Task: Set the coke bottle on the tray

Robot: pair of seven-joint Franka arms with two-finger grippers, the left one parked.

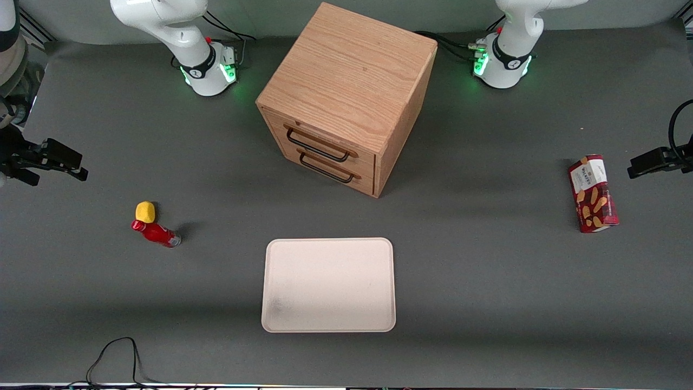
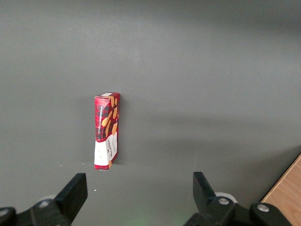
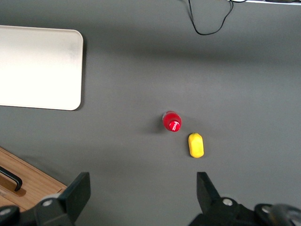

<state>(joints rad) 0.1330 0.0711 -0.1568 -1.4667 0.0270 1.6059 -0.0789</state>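
Note:
The coke bottle (image 1: 156, 233), small and red with a red cap, stands on the grey table toward the working arm's end, apart from the tray. In the right wrist view I look down on its cap (image 3: 172, 122). The cream tray (image 1: 328, 284) lies flat near the table's front edge, nothing on it; it also shows in the right wrist view (image 3: 37, 66). My right gripper (image 1: 78, 165) hovers high over the working arm's end of the table, farther from the front camera than the bottle. It is open and empty (image 3: 142, 190), well clear of the bottle.
A small yellow lemon-like object (image 1: 145, 211) sits right beside the bottle (image 3: 196, 145). A wooden two-drawer cabinet (image 1: 346, 97) stands mid-table, drawers shut. A red biscuit box (image 1: 593, 193) lies toward the parked arm's end. A black cable (image 1: 113, 357) loops at the front edge.

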